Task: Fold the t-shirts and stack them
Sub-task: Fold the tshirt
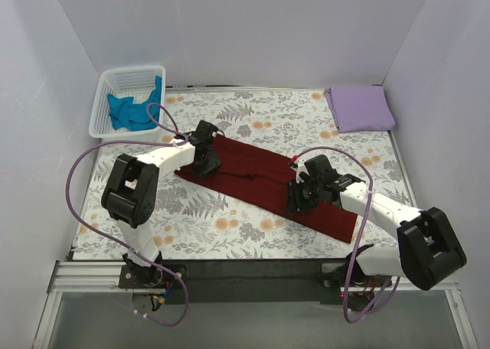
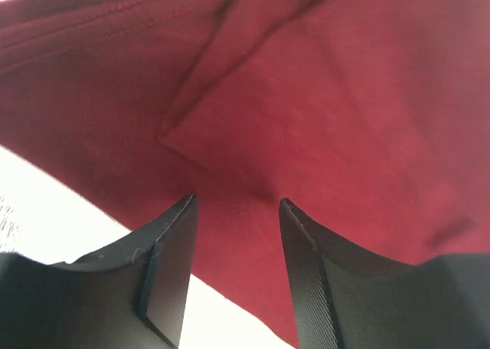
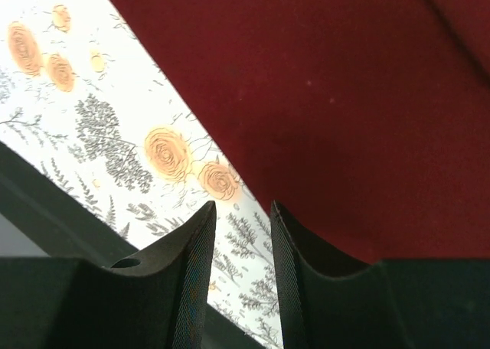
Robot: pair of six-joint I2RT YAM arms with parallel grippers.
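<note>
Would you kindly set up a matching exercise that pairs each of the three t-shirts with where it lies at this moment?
Things:
1. maroon t-shirt
2. purple t-shirt
3. teal t-shirt

Places:
A. bunched up inside the white basket at the far left
B. folded flat at the far right corner
C. laid out as a long strip across the middle of the floral cloth

Pairs: 1-C, 2-B, 3-A

plain pale walls (image 1: pixel 253 27) enclose a floral-clothed table (image 1: pixel 260 112).
</note>
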